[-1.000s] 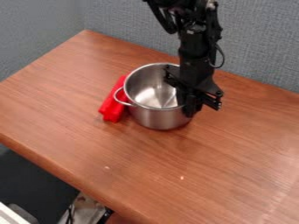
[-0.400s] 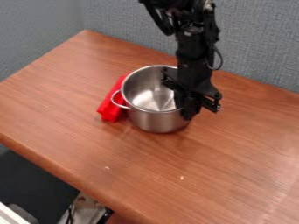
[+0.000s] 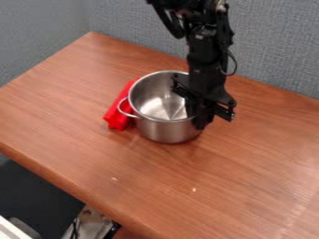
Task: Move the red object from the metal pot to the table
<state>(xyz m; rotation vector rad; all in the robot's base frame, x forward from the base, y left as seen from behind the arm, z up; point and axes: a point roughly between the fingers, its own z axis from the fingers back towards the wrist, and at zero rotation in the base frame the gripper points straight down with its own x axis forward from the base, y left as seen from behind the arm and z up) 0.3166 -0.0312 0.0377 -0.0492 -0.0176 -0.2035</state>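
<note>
Wood table [image 3: 75, 98]; red object [image 3: 121, 110] beside metal pot [image 3: 156, 126]; tool [image 3: 207, 114] closed on pot's right side.

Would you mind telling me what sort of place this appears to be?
Probably a lab-style tabletop test setup: a reddish-brown wooden table against a plain grey wall, with a black robot arm over a shiny steel pot.

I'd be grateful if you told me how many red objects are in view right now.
1: the red object lies left of the metal pot, against its outer wall, apparently on the table. The pot's interior looks empty.
</note>
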